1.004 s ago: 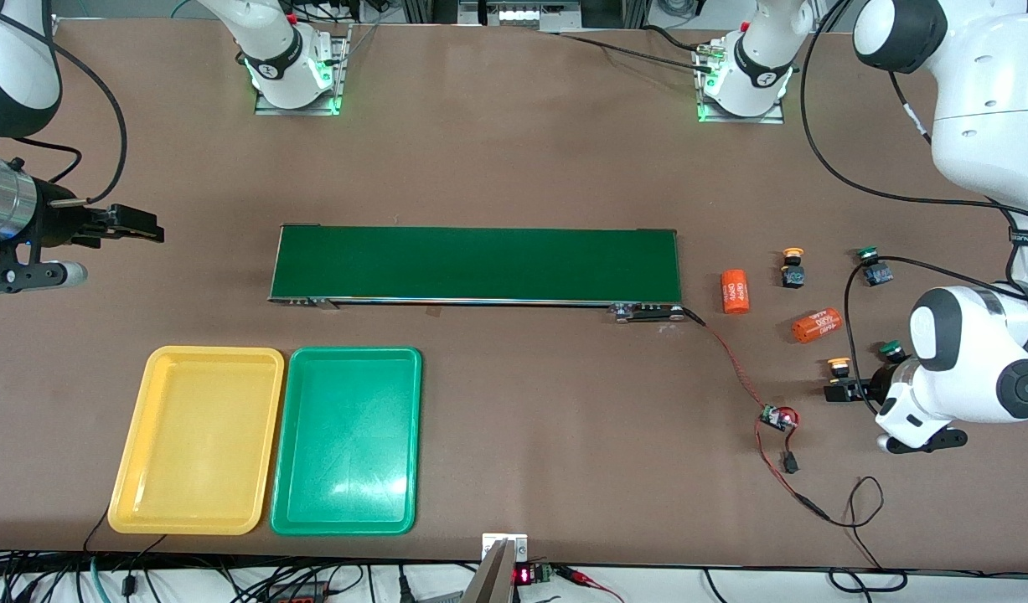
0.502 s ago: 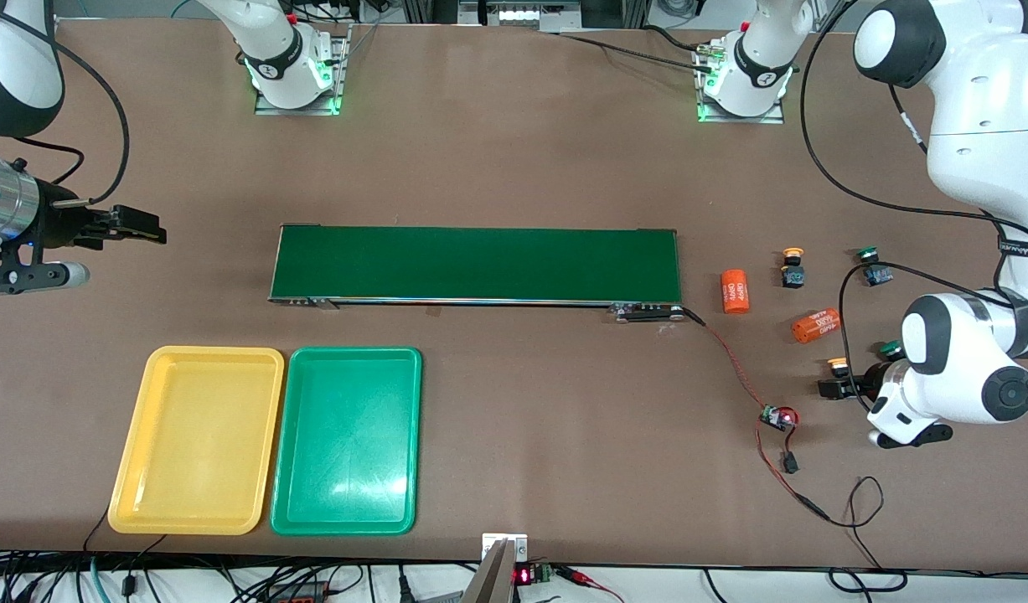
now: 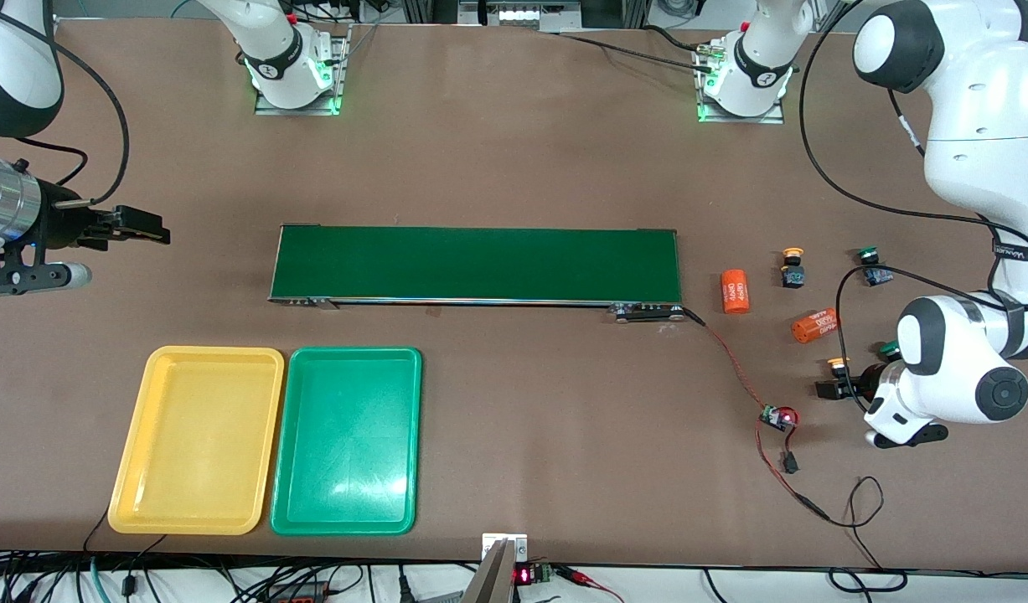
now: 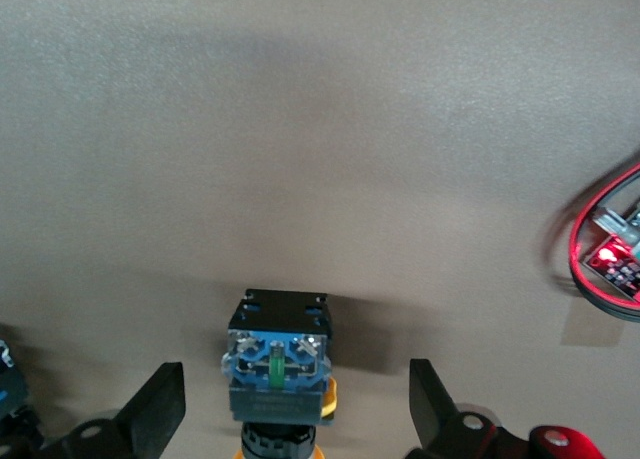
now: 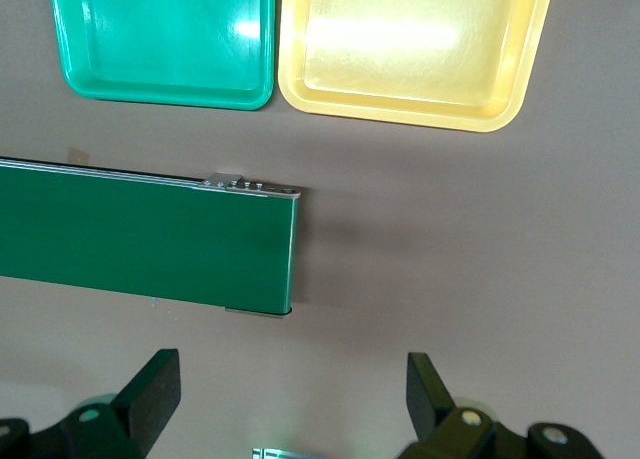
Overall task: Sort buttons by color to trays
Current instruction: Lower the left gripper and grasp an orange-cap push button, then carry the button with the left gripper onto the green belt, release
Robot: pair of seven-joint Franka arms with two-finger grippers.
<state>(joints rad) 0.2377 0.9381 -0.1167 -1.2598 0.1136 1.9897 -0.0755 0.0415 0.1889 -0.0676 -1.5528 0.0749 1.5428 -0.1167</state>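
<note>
A yellow-capped button [image 3: 838, 363] [image 4: 278, 364] lies at the left arm's end of the table, between the fingers of my left gripper [image 3: 834, 385] [image 4: 293, 404]. That gripper is open, with a gap on each side of the button's blue-and-black body. A green button [image 3: 889, 347] sits beside it, partly hidden by the wrist. Another yellow button [image 3: 792, 266] and another green button [image 3: 872, 265] stand farther from the camera. The yellow tray [image 3: 197, 440] [image 5: 415, 49] and green tray [image 3: 346, 440] [image 5: 165, 39] lie side by side, both bare. My right gripper [image 3: 136, 226] [image 5: 292, 384] hangs open at its own end.
A long dark-green conveyor belt [image 3: 477, 264] [image 5: 140, 239] crosses the middle. Two orange cylinders [image 3: 735, 291] [image 3: 817, 325] lie among the buttons. A small circuit board [image 3: 777, 417] [image 4: 615, 254] with red wires lies near the left gripper.
The left arm has shifted a little toward the conveyor's end, bringing its gripper closer around the yellow button. The right gripper has crept slightly toward the belt.
</note>
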